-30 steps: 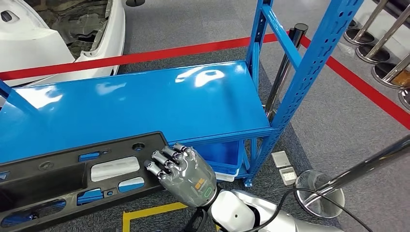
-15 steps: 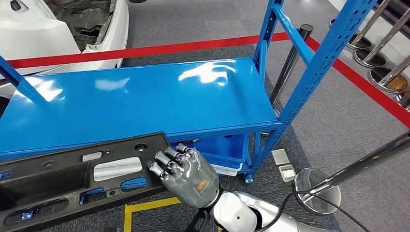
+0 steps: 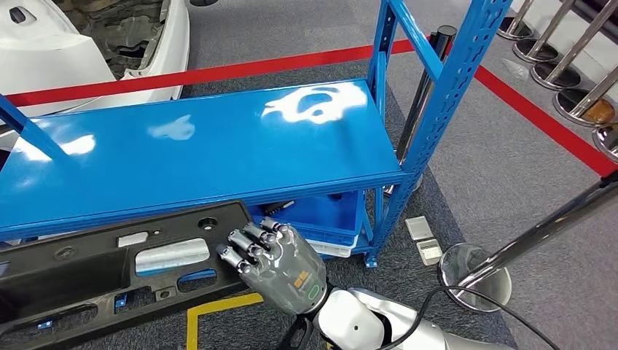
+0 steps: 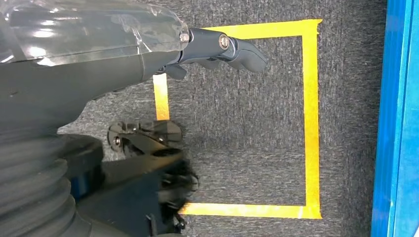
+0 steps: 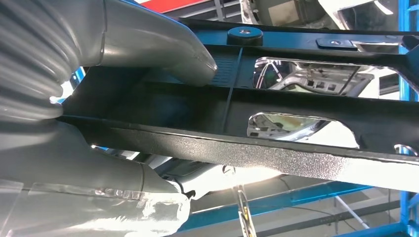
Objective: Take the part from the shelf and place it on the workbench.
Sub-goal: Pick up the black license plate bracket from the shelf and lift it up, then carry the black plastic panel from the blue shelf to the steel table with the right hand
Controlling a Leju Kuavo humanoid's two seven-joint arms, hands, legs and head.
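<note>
I have the part (image 3: pixel 109 273), a long black plastic panel with cut-outs, off the blue shelf (image 3: pixel 218 146). It hangs in front of the shelf's front edge, above the grey carpet. My right hand (image 3: pixel 273 266) grips its near end, fingers curled over the top face. So, as I judge it, the taking is done; carrying the part to the desk and setting it down is all left, and I see no desk yet.

The right wrist view adds the underside of the grasp: my thumb (image 5: pixel 163 47) presses one face of the part (image 5: pixel 296 123) while the rest of the hand clamps the rim. The left wrist view shows my left hand (image 4: pixel 217 49) over a yellow tape square (image 4: pixel 311 123) on the floor, and my own dark base close under my wrist; that hand does not hold the part.
</note>
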